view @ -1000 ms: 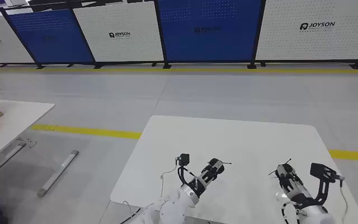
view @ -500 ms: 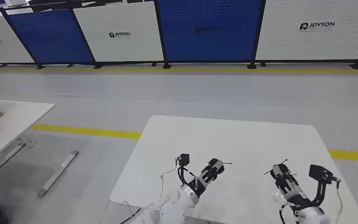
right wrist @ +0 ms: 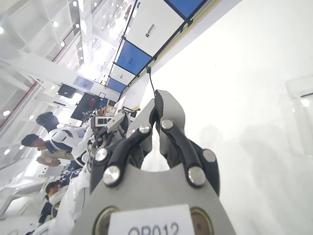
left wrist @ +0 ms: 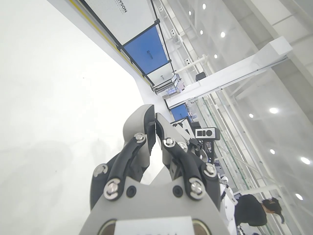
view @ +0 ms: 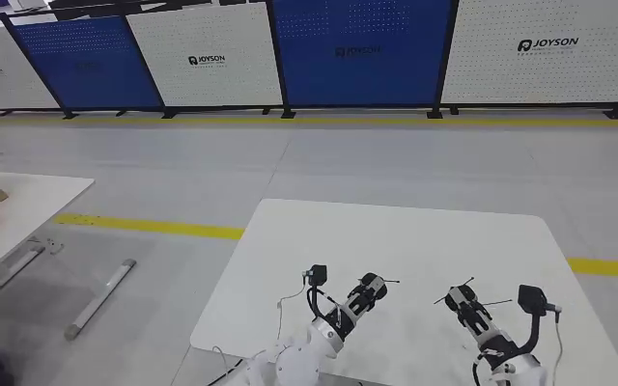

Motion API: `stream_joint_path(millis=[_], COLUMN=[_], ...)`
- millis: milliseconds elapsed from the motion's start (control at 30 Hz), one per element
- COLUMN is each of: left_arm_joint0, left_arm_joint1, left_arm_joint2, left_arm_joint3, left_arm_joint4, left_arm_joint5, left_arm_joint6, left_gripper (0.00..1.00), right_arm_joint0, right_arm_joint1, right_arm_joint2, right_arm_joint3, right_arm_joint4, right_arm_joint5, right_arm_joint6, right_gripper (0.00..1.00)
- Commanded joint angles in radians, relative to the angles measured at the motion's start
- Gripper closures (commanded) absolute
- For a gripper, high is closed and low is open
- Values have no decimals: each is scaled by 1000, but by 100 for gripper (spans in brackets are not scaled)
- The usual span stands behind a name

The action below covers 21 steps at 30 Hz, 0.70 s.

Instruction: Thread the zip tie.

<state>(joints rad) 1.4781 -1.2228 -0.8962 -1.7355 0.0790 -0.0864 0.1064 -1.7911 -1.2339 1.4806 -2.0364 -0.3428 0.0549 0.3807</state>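
A thin black zip tie [right wrist: 152, 81] sticks out past the tips of my right gripper [right wrist: 156, 96], which is shut on its strap, with the small square head at the far end. In the top view the right gripper [view: 462, 294] hovers well above the white table [view: 386, 232], with the zip tie [view: 446, 296] slanting across it. My left gripper [view: 372, 283] sits to its left, pads pressed together. A short dark strand pokes from it there; I cannot tell what it is. The left gripper [left wrist: 154, 119] holds this strand between its fingers.
A clear plastic box [right wrist: 300, 106] stands on the table beside the right gripper. The other arm's wrist camera [left wrist: 206, 133] shows a short way off. Yellow floor tape [view: 145, 226] and blue and white panels [view: 357, 53] lie beyond the table.
The right arm has moved left toward the left arm, carrying the zip tie. The left arm has stayed put.
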Motion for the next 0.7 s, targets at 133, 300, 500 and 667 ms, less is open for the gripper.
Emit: stream_joint_path(millis=[133, 300, 500, 667], left_arm_joint0=[0, 0, 0, 0], left_arm_joint1=[0, 0, 0, 0], left_arm_joint2=[0, 0, 0, 0], left_arm_joint3=[0, 0, 0, 0], left_arm_joint4=[0, 0, 0, 0], left_arm_joint5=[0, 0, 0, 0], left_arm_joint6=[0, 0, 0, 0], left_gripper=[100, 100, 100, 100], right_arm_joint0=[1, 23, 100, 100], right_arm_joint1=[-4, -5, -14, -14], right_arm_joint2=[-9, -54, -105, -105], right_arm_joint3=[9, 54, 114, 114], right_arm_joint4=[30, 101, 157, 157], right_arm_joint5=[-34, -116, -74, -74], right_arm_joint6=[-51, 4, -19, -19], right_gripper=[100, 100, 100, 100])
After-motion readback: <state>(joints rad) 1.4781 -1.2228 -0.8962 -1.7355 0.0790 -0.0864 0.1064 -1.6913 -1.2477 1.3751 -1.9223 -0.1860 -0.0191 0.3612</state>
